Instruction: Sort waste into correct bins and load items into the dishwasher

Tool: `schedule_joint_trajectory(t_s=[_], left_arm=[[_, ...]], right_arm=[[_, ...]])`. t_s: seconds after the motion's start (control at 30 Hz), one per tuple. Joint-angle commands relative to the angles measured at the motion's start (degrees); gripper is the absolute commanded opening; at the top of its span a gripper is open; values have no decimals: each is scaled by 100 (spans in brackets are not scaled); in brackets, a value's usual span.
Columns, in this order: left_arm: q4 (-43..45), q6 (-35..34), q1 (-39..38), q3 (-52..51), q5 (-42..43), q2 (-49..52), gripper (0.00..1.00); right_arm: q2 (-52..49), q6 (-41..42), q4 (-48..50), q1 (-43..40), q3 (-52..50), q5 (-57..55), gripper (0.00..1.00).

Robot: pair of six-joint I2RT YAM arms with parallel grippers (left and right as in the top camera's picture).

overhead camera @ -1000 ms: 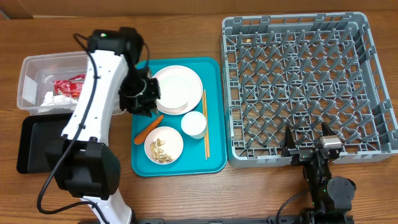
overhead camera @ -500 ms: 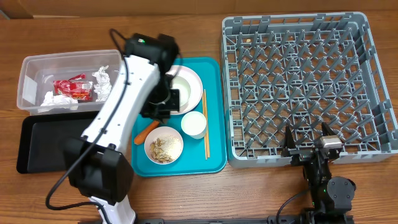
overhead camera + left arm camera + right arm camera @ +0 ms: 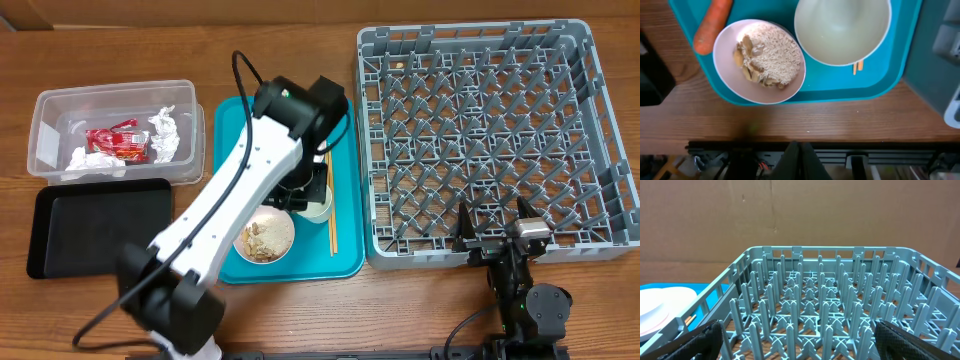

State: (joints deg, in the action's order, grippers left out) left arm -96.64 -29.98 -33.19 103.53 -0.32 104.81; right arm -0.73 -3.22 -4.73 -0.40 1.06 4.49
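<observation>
A brown wooden desk (image 3: pixel 420 310) carries everything. Over its teal tray (image 3: pixel 345 262) the left pincer (image 3: pixel 800 147) hangs closed with nothing between its fingers, so it looks free for a fresh pick rather than carrying anything; below its camera sits the bowl (image 3: pixel 760 60) of rice scraps and nut crumbs, with the empty small white cup (image 3: pixel 842 30) just beside it; the carrot piece (image 3: pixel 712 25) lies close against the bowl's other side, and the chopsticks (image 3: pixel 331 225) run along the tray's right side past the cup; further left, the clear tub (image 3: pixel 45 130) holds the red wrapper (image 3: pixel 115 142) and tissues (image 3: pixel 165 135), while the black tray (image 3: pixel 90 225) in front of it is bare, likely meant for the food scraps; the right pincer (image 3: pixel 492 225) rests wide open at the near edge of the grey dish rack (image 3: pixel 600 130), which holds no dishes yet, probably stationed there to take them.
</observation>
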Motion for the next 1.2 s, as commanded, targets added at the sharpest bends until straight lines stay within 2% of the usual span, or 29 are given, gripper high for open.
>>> schedule_joint_trajectory(t_s=[0.0,0.2,0.3,0.43,0.63,0.8,0.97,1.17], left_arm=[[-20,-654,-269,7,-623,-645,4],[-17,-772,-540,-22,-632,-820,4],[-17,-1043,-546,-234,-782,-839,4],[72,-1604,-551,-824,-1246,-999,4],[942,-1631,-540,-1991,-1390,-1340,4],[1786,-1360,-514,-2771,-1316,-1362,4],[2321,-1285,-321,-3104,-1165,-1362,4],[2608,-269,48,-3117,-389,-1362,4]], right_arm=[[57,26,31,-33,-61,9,100],[57,26,31,-33,-61,11,100],[57,26,31,-33,-61,11,100],[57,26,31,-33,-61,11,100],[57,26,31,-33,-61,11,100],[57,26,31,-33,-61,9,100],[57,26,31,-33,-61,9,100],[57,26,31,-33,-61,9,100]])
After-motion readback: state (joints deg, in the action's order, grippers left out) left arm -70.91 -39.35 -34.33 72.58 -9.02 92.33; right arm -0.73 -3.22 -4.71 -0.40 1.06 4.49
